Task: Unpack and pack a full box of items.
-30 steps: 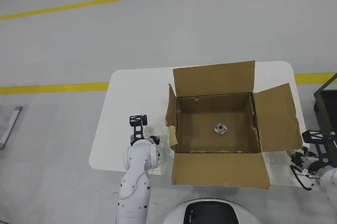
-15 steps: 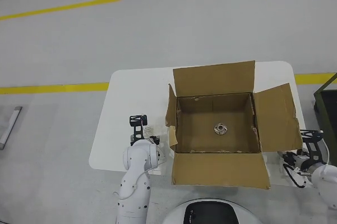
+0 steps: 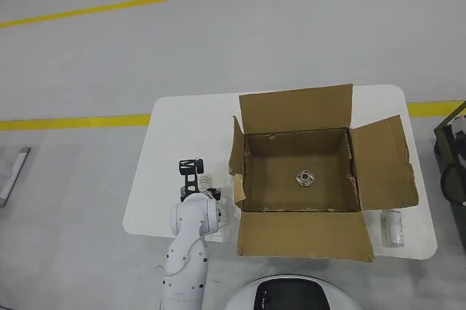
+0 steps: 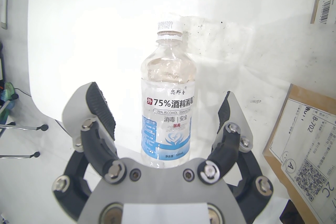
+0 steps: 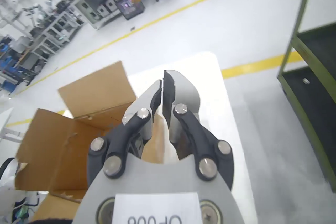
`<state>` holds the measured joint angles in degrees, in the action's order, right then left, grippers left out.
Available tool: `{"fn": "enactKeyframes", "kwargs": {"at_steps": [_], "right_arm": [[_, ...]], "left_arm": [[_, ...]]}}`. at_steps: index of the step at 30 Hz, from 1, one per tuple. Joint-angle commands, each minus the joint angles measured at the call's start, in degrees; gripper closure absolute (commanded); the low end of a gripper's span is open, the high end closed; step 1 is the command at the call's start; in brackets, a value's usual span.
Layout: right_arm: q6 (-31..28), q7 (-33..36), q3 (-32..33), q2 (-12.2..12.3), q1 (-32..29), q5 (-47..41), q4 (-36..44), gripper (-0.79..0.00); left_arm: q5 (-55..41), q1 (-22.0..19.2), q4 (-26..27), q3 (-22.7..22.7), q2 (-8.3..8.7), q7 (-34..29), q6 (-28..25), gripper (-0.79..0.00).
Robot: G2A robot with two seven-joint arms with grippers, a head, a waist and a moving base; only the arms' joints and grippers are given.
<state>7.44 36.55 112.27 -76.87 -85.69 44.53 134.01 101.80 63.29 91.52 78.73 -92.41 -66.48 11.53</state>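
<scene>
**Box almost emptied**

The box [image 3: 295,108] sits open on the surface [image 3: 186,124] with one small metal part [image 3: 305,178] left inside. A bottle [image 4: 168,101] lies beside it, within the open left hand [image 4: 161,97], ungripped. A second container [image 3: 392,227] lies at the box's other side. The right hand [image 5: 162,88] is closed and empty. Repacking has not yet begun

Brown corrugated cardboard box [image 3: 298,167]: plain tan inside; white labels [image 4: 307,135], black barcode print on outer wall. Small round silver-grey metal part [image 3: 305,178]. Rounded white table [image 3: 186,139]: few dark scuff specks. Clear plastic bottle with white cap [image 4: 168,104]: white label, blue bands, black print, small red mark. Left gripper [image 4: 161,93], right gripper [image 5: 162,80]: silver plates, black ribbed pads [image 4: 101,109]. Olive-green metal cart [image 5: 320,104] at 3 o'clock of box. Grey floor [image 3: 77,62], yellow stripe [image 3: 62,122].
</scene>
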Motion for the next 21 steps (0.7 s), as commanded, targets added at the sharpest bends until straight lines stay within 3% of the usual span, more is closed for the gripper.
{"fn": "enactKeyframes", "kwargs": {"at_steps": [1, 6, 13, 21], "right_arm": [[-1.1, 1.8, -4.1, 0.2, 1.9, 0.5, 0.6, 0.0], [-6.3, 9.6, -18.3, 1.0, 7.4, 10.9, -3.0, 0.0], [-6.7, 18.5, -35.9, 0.9, 16.4, 28.3, -15.5, 0.0], [-1.5, 18.8, -43.3, -0.1, 22.4, 34.6, -28.1, 0.0]], "left_arm": [[0.0, 0.0, 0.0, 0.0, 0.0, 0.0, 0.0, -0.785], [0.0, 0.0, 0.0, 0.0, 0.0, 0.0, 0.0, -0.785], [0.0, 0.0, 0.0, 0.0, 0.0, 0.0, 0.0, -0.785], [0.0, 0.0, 0.0, 0.0, 0.0, 0.0, 0.0, -0.785]]}}
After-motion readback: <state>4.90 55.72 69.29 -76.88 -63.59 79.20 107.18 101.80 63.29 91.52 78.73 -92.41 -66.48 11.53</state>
